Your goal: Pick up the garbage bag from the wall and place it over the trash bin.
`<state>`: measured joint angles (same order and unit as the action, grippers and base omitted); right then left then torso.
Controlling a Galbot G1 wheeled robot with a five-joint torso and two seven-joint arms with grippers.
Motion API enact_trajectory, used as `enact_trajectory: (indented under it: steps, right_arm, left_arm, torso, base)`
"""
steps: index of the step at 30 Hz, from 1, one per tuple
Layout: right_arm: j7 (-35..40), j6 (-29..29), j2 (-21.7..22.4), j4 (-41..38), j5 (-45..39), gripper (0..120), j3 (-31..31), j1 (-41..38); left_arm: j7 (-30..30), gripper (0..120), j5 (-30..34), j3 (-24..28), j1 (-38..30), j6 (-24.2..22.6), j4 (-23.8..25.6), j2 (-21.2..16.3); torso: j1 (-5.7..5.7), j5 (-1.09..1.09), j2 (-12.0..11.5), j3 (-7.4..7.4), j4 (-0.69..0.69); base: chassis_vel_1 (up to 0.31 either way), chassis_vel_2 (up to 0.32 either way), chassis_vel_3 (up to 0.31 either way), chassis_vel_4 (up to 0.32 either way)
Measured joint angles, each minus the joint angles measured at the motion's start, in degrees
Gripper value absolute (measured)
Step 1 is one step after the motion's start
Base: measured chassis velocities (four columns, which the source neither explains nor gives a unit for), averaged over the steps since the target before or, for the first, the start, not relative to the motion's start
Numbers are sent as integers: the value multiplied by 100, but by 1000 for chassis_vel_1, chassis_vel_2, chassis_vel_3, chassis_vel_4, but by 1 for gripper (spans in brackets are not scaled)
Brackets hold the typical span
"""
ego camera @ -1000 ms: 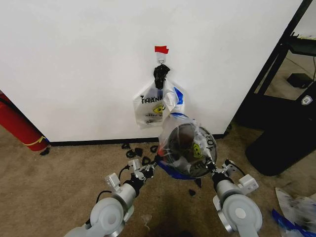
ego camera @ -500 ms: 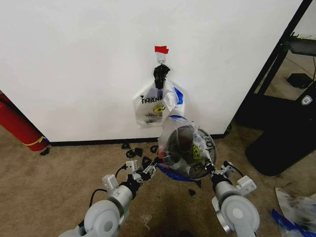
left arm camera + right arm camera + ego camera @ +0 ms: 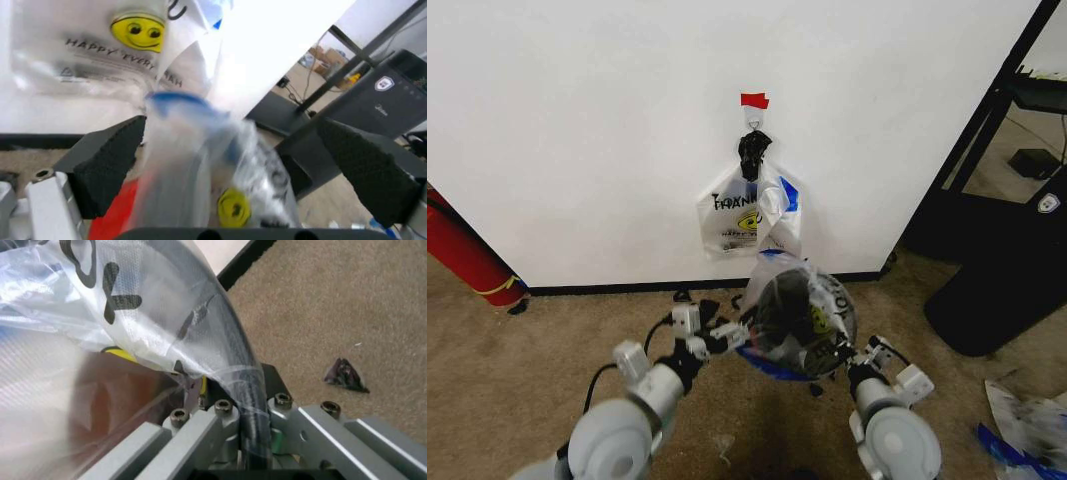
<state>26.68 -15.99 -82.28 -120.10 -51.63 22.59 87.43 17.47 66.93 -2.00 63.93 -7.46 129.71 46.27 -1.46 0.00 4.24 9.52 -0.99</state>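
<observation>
The see-through garbage bag (image 3: 825, 312) is spread over the dark trash bin (image 3: 785, 298) on the carpet below the wall (image 3: 577, 130). My left gripper (image 3: 727, 335) is at the bin's left side. Its pads (image 3: 110, 162) stand wide open, and the bag (image 3: 200, 165) with its yellow smiley lies between them. My right gripper (image 3: 842, 352) is at the bin's near right edge. In the right wrist view it (image 3: 250, 410) is shut on the bag (image 3: 100, 290) where the plastic wraps the black rim (image 3: 233, 355).
Like-printed bags (image 3: 745, 215), tied with a black knot, hang from the hook (image 3: 753, 118) under a red tape strip (image 3: 754, 100). A red cylinder (image 3: 467, 255) leans at far left. A black stand (image 3: 1002, 270) is at right. Black scraps (image 3: 702, 308) litter the carpet.
The right gripper has sunk a little. The left gripper has risen and opened at the bin's left side. The bag-covered bin has shifted slightly left and down in the view.
</observation>
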Motion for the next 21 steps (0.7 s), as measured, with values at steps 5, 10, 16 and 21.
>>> enact_trajectory:
  steps: [5,10,16,21]
  right_arm:
    - [-275,42,221,32,335,0,-173,68]
    - [-368,41,309,-57,416,0,-308,66]
    - [-369,15,485,-82,409,0,-541,-49]
    - [-360,-2,630,-83,368,0,-625,-108]
  left_arm:
    - [-37,100,420,134,-632,-244,-311,-191]
    - [-84,97,779,363,-1259,-403,-809,-209]
    - [-209,92,1222,416,-1572,-592,-1313,-111]
    - [-249,88,1288,433,-1623,-669,-1643,-76]
  torso:
    - [0,0,0,0,-1]
    - [0,0,0,0,0]
    - [0,0,0,0,3]
    - [0,1,0,0,2]
  base:
    - [0,0,0,0]
    - [0,0,0,0]
    - [0,0,0,0]
    - [0,0,0,0]
